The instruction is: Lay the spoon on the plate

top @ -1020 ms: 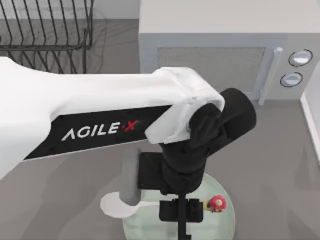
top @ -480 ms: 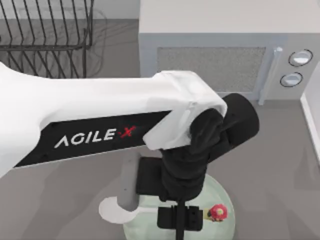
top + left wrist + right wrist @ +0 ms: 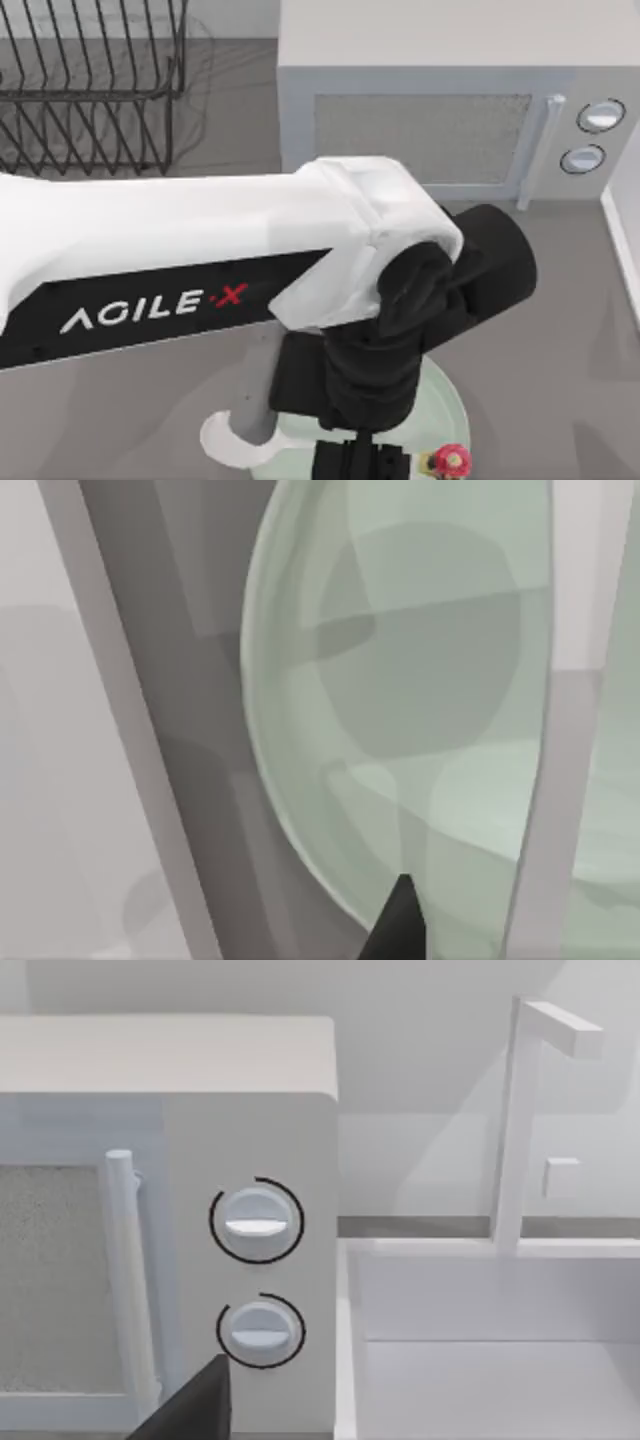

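Left arm has shifted toward the bench's near edge; spoon (image 3: 235, 445) bowl overhangs the plate (image 3: 448, 400) rim leftward. Finger state: cannot tell.

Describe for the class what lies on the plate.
Over the plate the spoon's red-and-yellow handle end is near its right edge. The spoon overlaps its left rim, bowl out over the table. The left arm covers the plate's middle, so anything there is hidden.
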